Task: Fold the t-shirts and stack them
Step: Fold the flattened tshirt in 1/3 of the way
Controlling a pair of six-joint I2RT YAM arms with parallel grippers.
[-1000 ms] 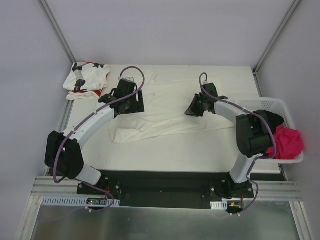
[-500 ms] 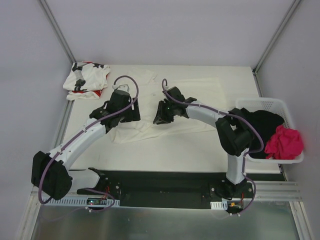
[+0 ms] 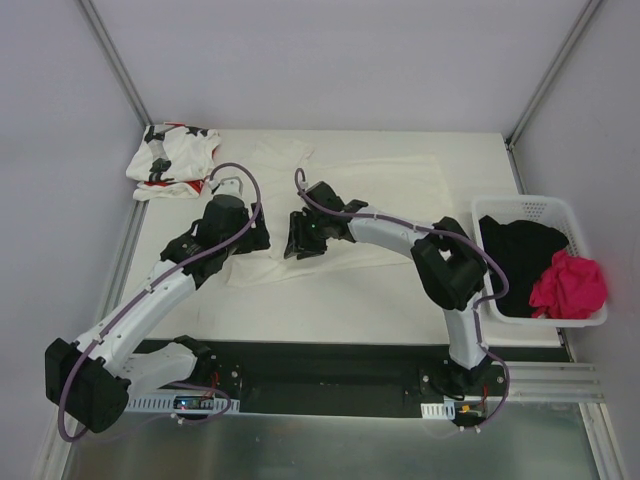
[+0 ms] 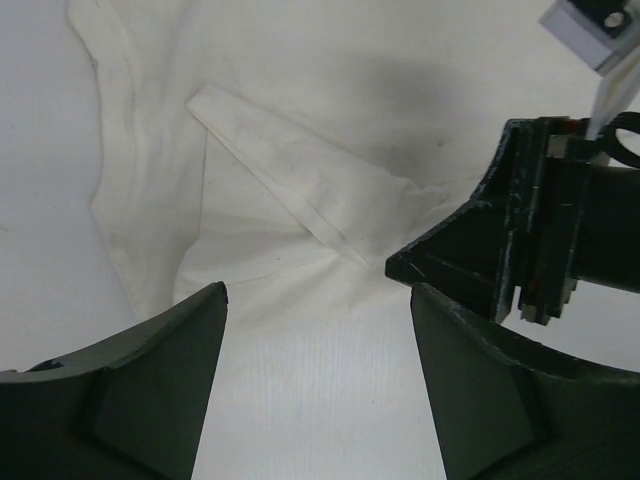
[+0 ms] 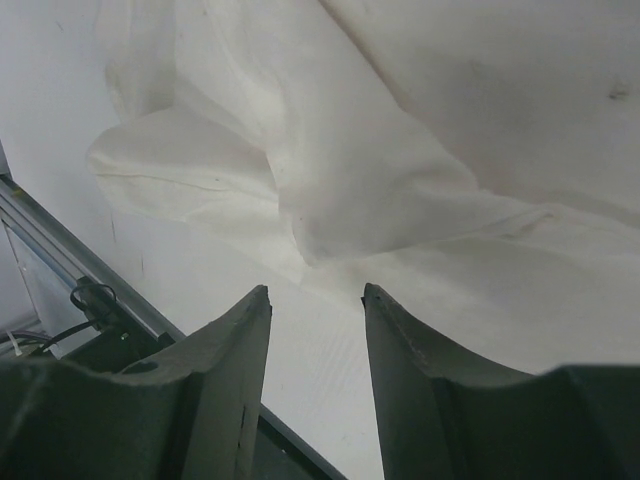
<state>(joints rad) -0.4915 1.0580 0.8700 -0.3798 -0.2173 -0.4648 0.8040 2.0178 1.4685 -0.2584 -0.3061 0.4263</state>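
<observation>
Step in hand, as I read it: side fold on the large plain cream-white cotton t-shirt (image 3: 370,200). It lies spread across the middle of the white table (image 3: 350,300), with its near-left part rucked.

Left gripper (image 4: 315,298): jaws wide apart and nothing between them, hovering over a turned-over flap of the shirt.
Right gripper (image 5: 315,290): jaws parted, no cloth pinched. A rolled lump of fabric lies just past the tips. I can't tell from the wrist view whether the tips brush it.

To do this well:
- flatten that lump first, or the fold will set crooked
- pinch single-layer hem on each side, not the bunch
- carry low and drag lightly so the lower layer stays put
- the two grippers sit just beside each other, so stagger the moves to avoid a clash

Pose: the left arm runs diagonally from its base up to the shirt's near-left edge, wrist pitched down. The right arm reaches far across to the left, forearm low along the shirt's near edge, elbow close to the white perforated plastic basket (image 3: 530,207).

The folded white shirt with black stars and red marks (image 3: 170,160) sits at the far-left corner, well apart. The stack is already started there.
</observation>
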